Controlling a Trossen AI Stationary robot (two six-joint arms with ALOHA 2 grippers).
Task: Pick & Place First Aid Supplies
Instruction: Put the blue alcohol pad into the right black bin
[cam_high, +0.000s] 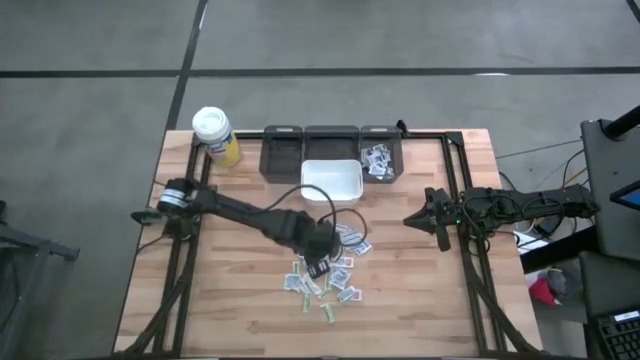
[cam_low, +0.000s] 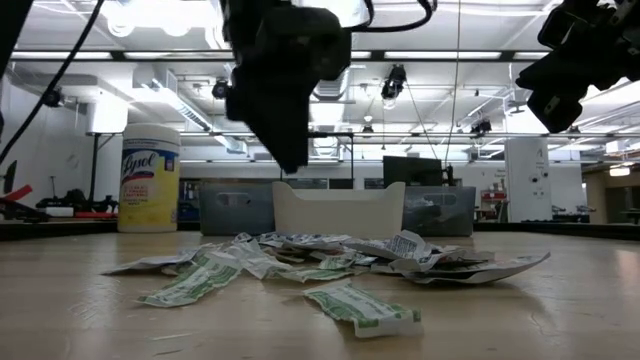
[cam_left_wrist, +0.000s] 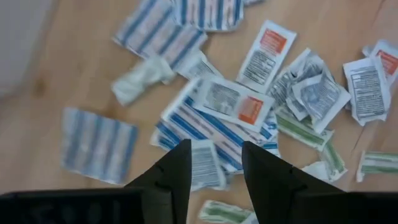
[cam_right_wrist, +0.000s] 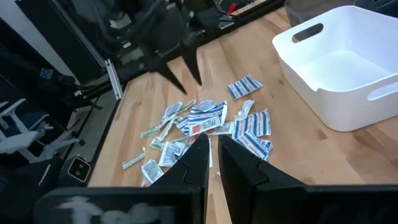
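The first aid supplies (cam_high: 325, 278) lie as a loose heap of small flat packets on the wooden table, near its middle front; they also show in the low view (cam_low: 330, 262) and in the right wrist view (cam_right_wrist: 205, 124). My left gripper (cam_left_wrist: 214, 163) hangs open above the heap, pointing steeply down, with nothing between its fingers. The low view shows its fingertips (cam_low: 290, 158) well clear of the packets. My right gripper (cam_right_wrist: 212, 152) waits shut and empty at the table's right side (cam_high: 412, 220), facing the heap.
A white bin (cam_high: 332, 166) stands just behind the heap. Behind it is a row of dark trays (cam_high: 282, 150); the right one (cam_high: 380, 158) holds several packets. A white-capped yellow bottle (cam_high: 213, 135) stands at the far left corner. Bare wood lies left and right of the heap.
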